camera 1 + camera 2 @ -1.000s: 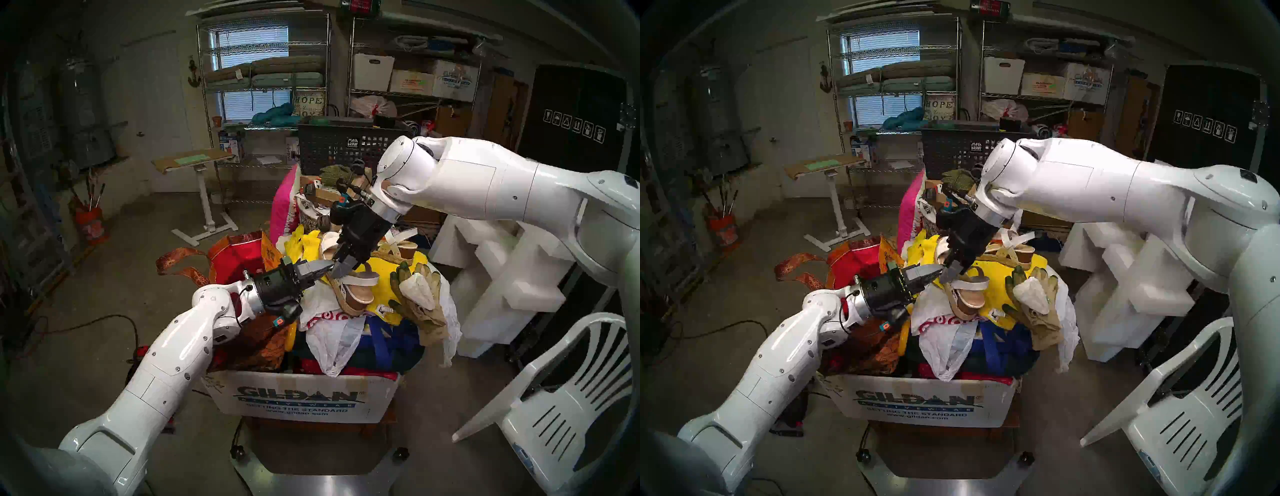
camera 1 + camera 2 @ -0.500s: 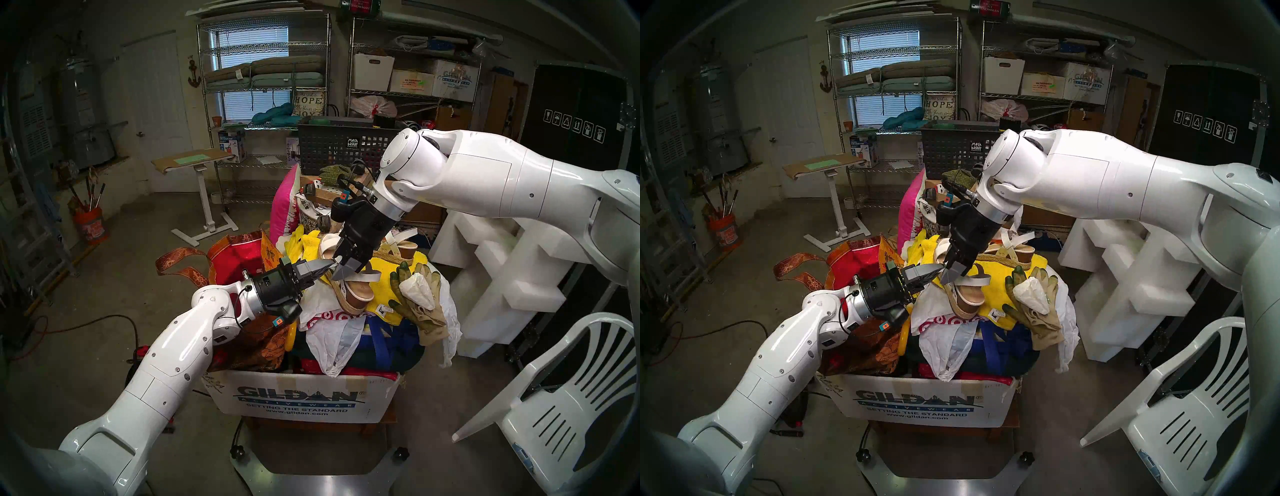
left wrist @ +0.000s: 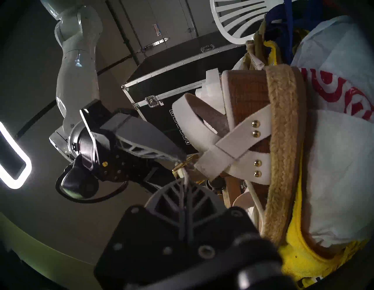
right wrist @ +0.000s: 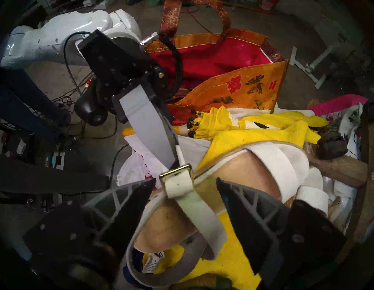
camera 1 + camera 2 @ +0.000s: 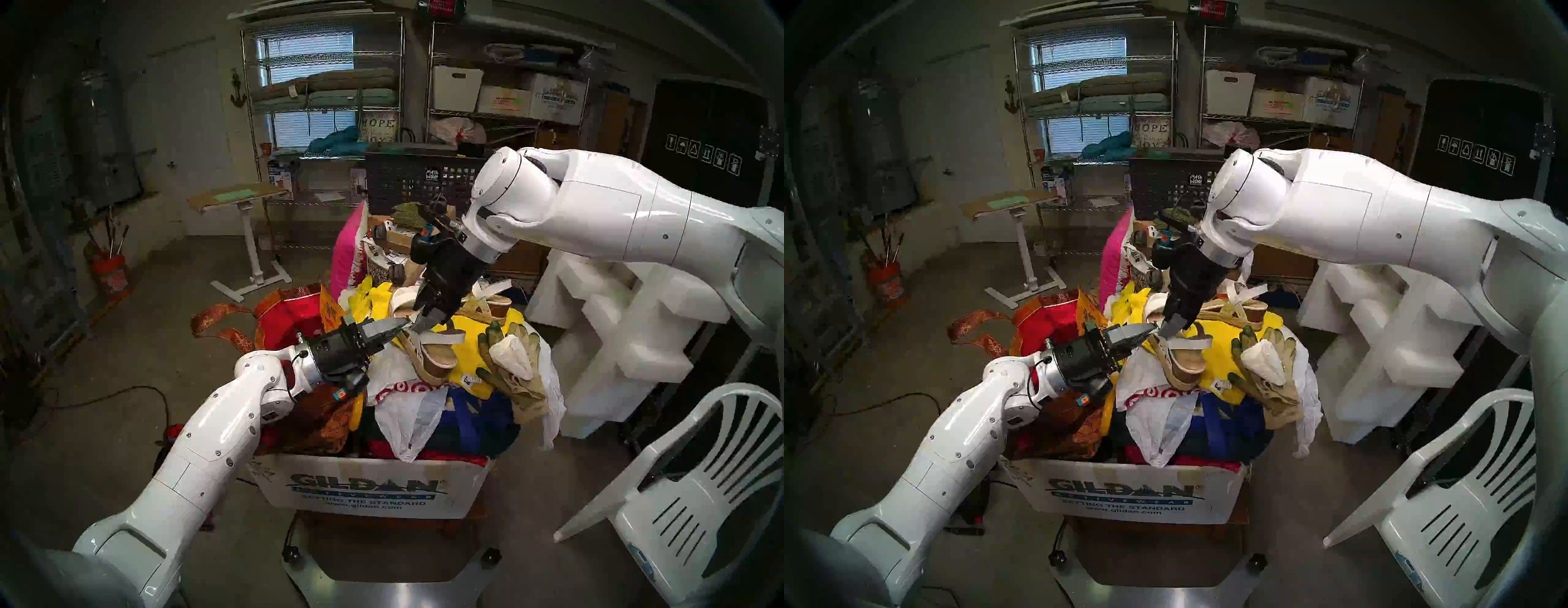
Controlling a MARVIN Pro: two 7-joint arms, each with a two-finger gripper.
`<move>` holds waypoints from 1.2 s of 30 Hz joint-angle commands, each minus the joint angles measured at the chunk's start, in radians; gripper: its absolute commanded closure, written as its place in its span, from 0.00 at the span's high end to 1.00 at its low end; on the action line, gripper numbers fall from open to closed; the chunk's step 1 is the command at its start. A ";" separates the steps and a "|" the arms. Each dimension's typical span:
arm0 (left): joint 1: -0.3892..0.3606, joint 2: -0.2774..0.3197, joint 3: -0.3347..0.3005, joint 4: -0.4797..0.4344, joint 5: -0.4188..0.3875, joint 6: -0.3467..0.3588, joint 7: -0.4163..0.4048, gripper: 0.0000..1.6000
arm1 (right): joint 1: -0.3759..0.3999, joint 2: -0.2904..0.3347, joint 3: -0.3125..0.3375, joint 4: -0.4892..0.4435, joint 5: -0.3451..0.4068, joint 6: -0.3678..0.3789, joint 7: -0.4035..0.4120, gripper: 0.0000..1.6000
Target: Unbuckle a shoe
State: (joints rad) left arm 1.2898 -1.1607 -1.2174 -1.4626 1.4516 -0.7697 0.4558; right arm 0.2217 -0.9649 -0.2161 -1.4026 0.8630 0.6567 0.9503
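White-strapped sandal (image 5: 432,354) lies tilted, toe toward the far clutter.

The white-strapped sandal (image 4: 202,202) had matt, leather-like straps, a smooth tan footbed, a rough braided jute sole and a shiny brass-coloured metal buckle (image 4: 175,172). Under it lay a fuzzy yellow cloth (image 4: 263,131), with a glossy red-and-orange woven bag (image 4: 222,60) to the left. The thin white plastic bag (image 3: 344,162) looked crinkled.

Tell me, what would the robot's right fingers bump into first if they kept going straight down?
Probably the sandal: the open right gripper points down at its white ankle strap just below the gold buckle. Depth is hard to judge.
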 commanded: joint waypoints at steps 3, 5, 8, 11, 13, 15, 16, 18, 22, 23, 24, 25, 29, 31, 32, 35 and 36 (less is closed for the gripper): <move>-0.014 -0.006 -0.001 -0.002 0.002 0.001 0.019 0.00 | 0.031 0.018 0.021 -0.003 -0.002 0.001 0.004 0.67; -0.015 -0.007 -0.001 0.000 0.005 0.002 0.022 0.00 | 0.031 0.018 0.023 -0.002 -0.005 -0.001 0.007 0.63; -0.016 -0.007 -0.001 0.000 0.005 0.002 0.023 0.00 | 0.029 0.014 0.024 0.005 -0.007 -0.006 0.014 0.62; -0.019 -0.007 0.001 0.003 0.009 0.002 0.026 0.00 | 0.024 0.007 0.026 0.013 -0.010 -0.013 0.019 0.64; -0.020 -0.006 0.002 0.005 0.011 0.002 0.028 0.00 | 0.019 0.000 0.030 0.021 -0.008 -0.020 0.023 0.64; -0.021 -0.007 0.003 0.008 0.014 0.002 0.031 0.00 | 0.019 -0.005 0.030 0.026 -0.008 -0.024 0.031 0.60; -0.022 -0.007 0.005 0.012 0.017 0.003 0.033 0.00 | 0.020 -0.006 0.030 0.026 -0.009 -0.023 0.032 0.58; -0.023 -0.009 0.006 0.018 0.021 0.005 0.041 0.00 | 0.021 -0.008 0.031 0.025 -0.010 -0.022 0.034 0.58; -0.025 -0.011 0.008 0.028 0.027 0.008 0.049 0.00 | 0.019 -0.010 0.029 0.024 -0.006 -0.020 0.043 0.62; -0.026 -0.012 0.009 0.030 0.030 0.008 0.053 0.00 | 0.018 -0.010 0.029 0.022 -0.006 -0.019 0.043 0.62; -0.027 -0.012 0.010 0.033 0.031 0.009 0.055 0.00 | 0.017 -0.009 0.030 0.021 -0.004 -0.019 0.042 0.60; -0.027 -0.013 0.010 0.035 0.032 0.010 0.057 0.00 | 0.018 -0.011 0.028 0.023 -0.005 -0.019 0.049 0.60; -0.030 -0.016 0.013 0.047 0.039 0.013 0.069 0.00 | 0.019 -0.015 0.023 0.022 -0.008 -0.018 0.055 0.57; -0.032 -0.018 0.015 0.056 0.045 0.015 0.078 0.00 | 0.016 -0.024 0.018 0.033 -0.007 -0.023 0.077 0.58; -0.033 -0.020 0.017 0.061 0.049 0.016 0.083 0.00 | 0.011 -0.022 0.021 0.027 -0.005 -0.023 0.066 0.58; -0.036 -0.022 0.020 0.071 0.057 0.019 0.095 0.00 | 0.009 -0.023 0.019 0.026 -0.007 -0.021 0.067 0.58; -0.037 -0.024 0.020 0.073 0.059 0.019 0.098 0.00 | 0.012 -0.026 0.014 0.028 -0.009 -0.019 0.077 0.60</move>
State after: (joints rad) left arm 1.2717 -1.1717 -1.2006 -1.3957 1.5044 -0.7554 0.5206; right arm 0.2220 -0.9845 -0.2044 -1.3743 0.8555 0.6352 1.0186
